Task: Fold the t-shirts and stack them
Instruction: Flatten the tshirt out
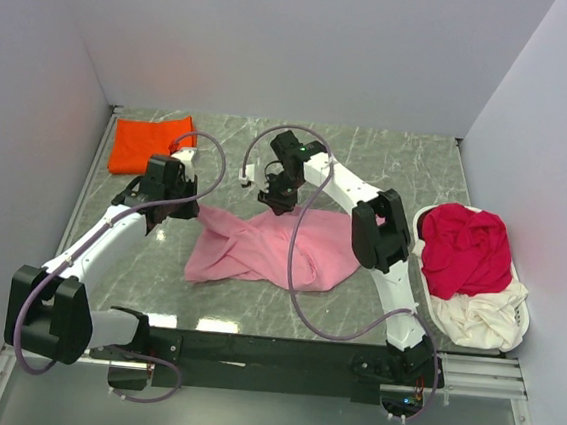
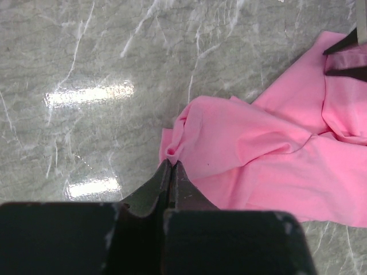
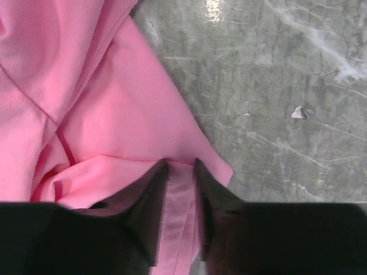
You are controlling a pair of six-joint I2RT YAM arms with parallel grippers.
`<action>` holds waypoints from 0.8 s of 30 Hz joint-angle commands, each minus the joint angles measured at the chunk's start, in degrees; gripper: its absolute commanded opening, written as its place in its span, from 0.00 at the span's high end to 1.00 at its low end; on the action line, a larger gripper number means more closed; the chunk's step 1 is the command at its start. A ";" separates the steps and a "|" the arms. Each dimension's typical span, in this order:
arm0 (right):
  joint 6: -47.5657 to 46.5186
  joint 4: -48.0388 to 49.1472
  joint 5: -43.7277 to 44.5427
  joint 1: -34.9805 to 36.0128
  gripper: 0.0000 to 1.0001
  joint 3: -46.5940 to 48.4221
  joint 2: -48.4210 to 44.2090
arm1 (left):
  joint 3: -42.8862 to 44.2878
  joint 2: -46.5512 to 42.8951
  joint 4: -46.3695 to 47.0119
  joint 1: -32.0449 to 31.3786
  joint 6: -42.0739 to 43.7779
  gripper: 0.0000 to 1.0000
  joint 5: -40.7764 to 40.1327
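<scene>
- The light pink t-shirt (image 1: 260, 250) lies unfolded and rumpled in the middle of the grey marble table (image 1: 409, 164), between the two arms. It is drawn into long diagonal creases, and its far edge is pulled towards the two grippers.
- In the left wrist view the pink t-shirt (image 2: 269, 166) bunches into a small puckered corner. In the right wrist view the pink t-shirt (image 3: 86, 103) shows a stitched hem and a pointed corner lying on the marble.
- An orange-red t-shirt (image 1: 150, 144) lies folded into a flat square at the far left corner of the table, well apart from the pink one.
- A white basket (image 1: 420, 229) stands at the right edge of the table. It holds a crumpled crimson t-shirt (image 1: 466, 250) at its far end. A cream t-shirt (image 1: 479, 317) is heaped at its near end, touching the crimson one.
- The left gripper (image 1: 178, 207) is at the pink shirt's left far corner. In its wrist view the left gripper (image 2: 171, 166) has its fingers pressed together, pinching the puckered corner.
- The right gripper (image 1: 276, 202) is at the shirt's far edge. In its wrist view the right gripper (image 3: 180, 166) is narrowed to a slim gap, with the pink hem lying in it, not yet clamped.
</scene>
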 commanded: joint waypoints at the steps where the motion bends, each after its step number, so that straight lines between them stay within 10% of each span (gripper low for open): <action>1: 0.63 0.05 0.47 0.09 0.70 2.25 -0.89 | -0.30 -1.70 1.55 0.08 0.31 1.00 0.41; 6: 1.16 1.19 0.57 -0.35 1.00 0.32 -4.57 | -0.13 -1.79 1.54 0.08 0.32 1.00 0.50; 24: 14.07 7.95 3.29 -8.07 1.00 -12.33 -30.49 | 2.15 -14.17 4.09 0.25 0.23 1.00 -9.15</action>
